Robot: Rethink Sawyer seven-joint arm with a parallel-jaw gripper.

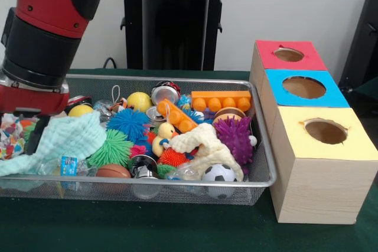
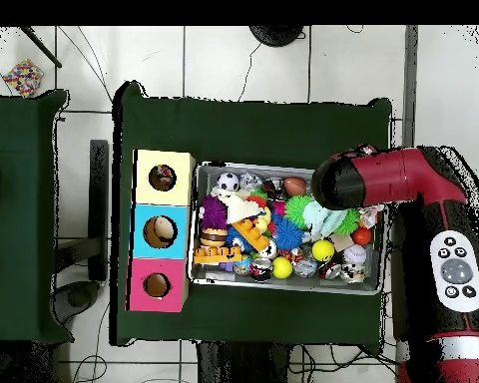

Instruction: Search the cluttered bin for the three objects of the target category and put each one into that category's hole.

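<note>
The wire mesh bin (image 1: 177,184) is full of toys; it also shows in the overhead view (image 2: 288,282). A white cloth with multicoloured dots (image 1: 10,137) lies at its left end, partly cut off by the picture's edge. A mint green cloth (image 1: 65,140) lies beside it, and a cream cloth (image 1: 207,146) lies right of the middle. My gripper (image 1: 33,129) is just above the bin's left end, between the dotted and mint cloths, mostly hidden by the arm. The yellow-topped box (image 1: 319,187) stands right of the bin, with its round hole (image 1: 325,131) uncovered.
Blue-topped (image 1: 277,84) and red-topped (image 1: 263,57) boxes stand behind the yellow one. Spiky rubber balls, a small football (image 1: 219,174), a rubber duck and an orange brick (image 1: 221,100) fill the bin. In the overhead view the arm (image 2: 383,180) covers the bin's right end.
</note>
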